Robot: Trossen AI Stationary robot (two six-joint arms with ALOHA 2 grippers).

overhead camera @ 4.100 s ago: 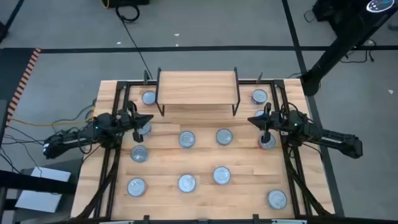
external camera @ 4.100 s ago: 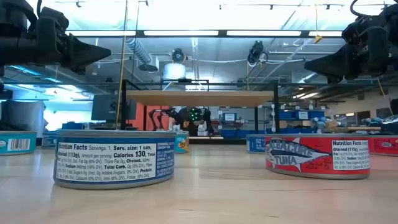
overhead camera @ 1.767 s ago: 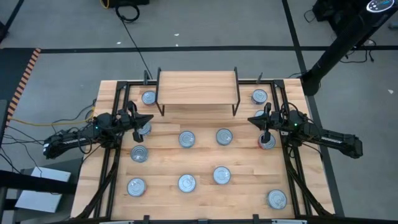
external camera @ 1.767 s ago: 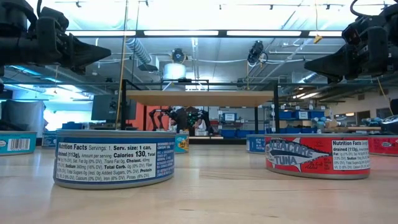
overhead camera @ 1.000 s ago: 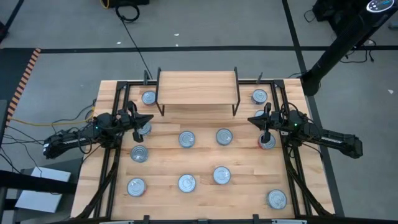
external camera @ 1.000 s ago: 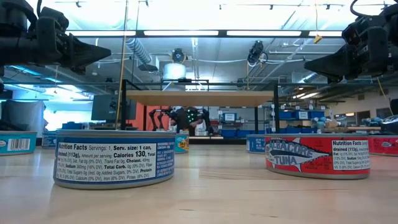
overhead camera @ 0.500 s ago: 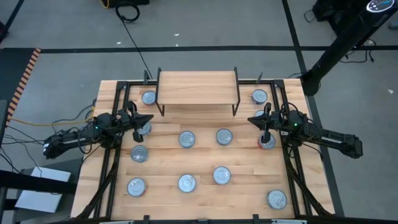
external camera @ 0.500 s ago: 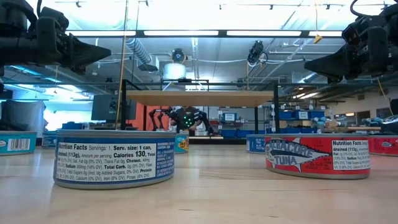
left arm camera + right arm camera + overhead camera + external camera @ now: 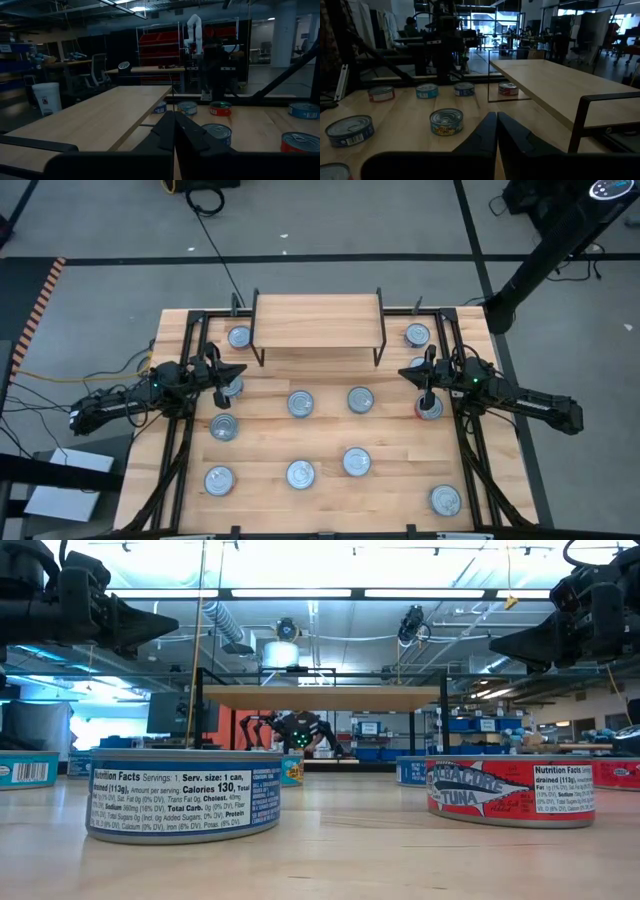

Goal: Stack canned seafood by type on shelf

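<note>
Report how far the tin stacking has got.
Done: nothing; the shelf top is bare. In hand: nothing; the left gripper and right gripper hover shut and empty above the table's sides. Left: every tin, such as the blue one and red one, sits unsorted on the table.

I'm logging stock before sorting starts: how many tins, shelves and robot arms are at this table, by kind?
tins: 12, three partly hidden under the arms
shelf: 1
robot arms: 2, the left arm and the right arm
Total: 15
</note>
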